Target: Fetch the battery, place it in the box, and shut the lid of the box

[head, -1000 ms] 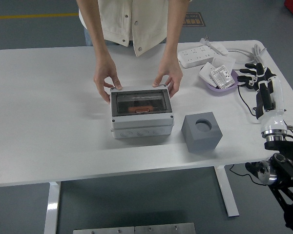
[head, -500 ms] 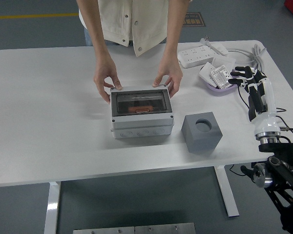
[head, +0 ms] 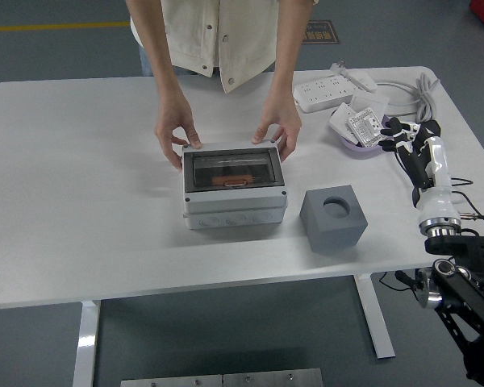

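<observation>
A grey box (head: 234, 189) with a clear lid stands at the table's middle. The lid is down, and an orange battery (head: 231, 179) shows through it inside the box. A person at the far side holds the box's back corners with the left hand (head: 176, 133) and the right hand (head: 278, 133). My right hand (head: 403, 135) is at the right of the table, fingers spread and empty, next to a purple dish. My left hand is out of view.
A grey cube (head: 332, 218) with a round hole stands right of the box. A purple dish (head: 356, 129) holds white parts. A white power strip (head: 332, 90) and cables (head: 423, 89) lie at the back right.
My right hand has moved left and down, toward the purple dish. The person's hands and the box have not moved.
</observation>
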Action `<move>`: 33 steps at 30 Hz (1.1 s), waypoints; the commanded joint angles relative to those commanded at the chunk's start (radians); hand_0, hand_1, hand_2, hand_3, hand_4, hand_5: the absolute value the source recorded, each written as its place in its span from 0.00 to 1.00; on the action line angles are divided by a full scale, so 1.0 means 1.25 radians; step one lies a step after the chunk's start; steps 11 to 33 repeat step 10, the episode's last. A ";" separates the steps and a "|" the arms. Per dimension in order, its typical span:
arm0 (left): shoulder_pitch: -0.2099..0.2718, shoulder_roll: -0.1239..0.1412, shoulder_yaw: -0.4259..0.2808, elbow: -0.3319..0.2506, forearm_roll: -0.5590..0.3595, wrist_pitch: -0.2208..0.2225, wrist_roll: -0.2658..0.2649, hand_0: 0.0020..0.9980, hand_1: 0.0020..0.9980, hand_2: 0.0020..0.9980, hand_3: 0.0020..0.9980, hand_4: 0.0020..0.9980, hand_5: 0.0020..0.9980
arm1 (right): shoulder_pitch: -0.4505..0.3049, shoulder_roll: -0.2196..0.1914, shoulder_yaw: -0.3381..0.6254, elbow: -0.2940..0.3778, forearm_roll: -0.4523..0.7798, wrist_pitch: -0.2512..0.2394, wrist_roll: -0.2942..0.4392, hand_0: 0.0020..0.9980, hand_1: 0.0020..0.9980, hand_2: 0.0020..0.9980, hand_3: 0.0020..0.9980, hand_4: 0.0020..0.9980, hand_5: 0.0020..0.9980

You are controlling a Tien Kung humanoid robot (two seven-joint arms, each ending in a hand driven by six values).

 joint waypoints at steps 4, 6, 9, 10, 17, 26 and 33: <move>0.004 -0.004 -0.002 0.000 -0.002 0.001 0.000 0.65 0.74 0.62 0.56 0.76 0.25 | -0.002 -0.002 0.015 -0.005 -0.010 0.044 -0.003 0.54 0.49 0.56 0.57 0.65 0.54; 0.007 -0.007 -0.005 0.000 -0.002 0.001 0.001 0.65 0.74 0.62 0.56 0.76 0.25 | -0.001 -0.004 0.026 -0.010 -0.021 0.083 -0.009 0.54 0.49 0.56 0.57 0.65 0.54; 0.008 -0.011 -0.002 0.000 -0.007 0.001 0.001 0.65 0.74 0.62 0.56 0.76 0.25 | 0.000 -0.006 0.045 -0.017 -0.035 0.137 -0.031 0.54 0.49 0.56 0.57 0.65 0.54; 0.008 -0.012 0.000 0.000 -0.009 0.001 0.001 0.65 0.74 0.62 0.56 0.76 0.25 | 0.000 -0.008 0.050 -0.019 -0.036 0.155 -0.037 0.54 0.49 0.56 0.57 0.65 0.54; 0.008 -0.012 0.000 0.000 -0.009 0.001 0.001 0.65 0.74 0.62 0.56 0.76 0.25 | 0.000 -0.008 0.050 -0.019 -0.036 0.155 -0.037 0.54 0.49 0.56 0.57 0.65 0.54; 0.008 -0.012 0.000 0.000 -0.009 0.001 0.001 0.65 0.74 0.62 0.56 0.76 0.25 | 0.000 -0.008 0.050 -0.019 -0.036 0.155 -0.037 0.54 0.49 0.56 0.57 0.65 0.54; 0.008 -0.012 0.000 0.000 -0.009 0.001 0.001 0.65 0.74 0.62 0.56 0.76 0.25 | 0.000 -0.008 0.050 -0.019 -0.036 0.155 -0.037 0.54 0.49 0.56 0.57 0.65 0.54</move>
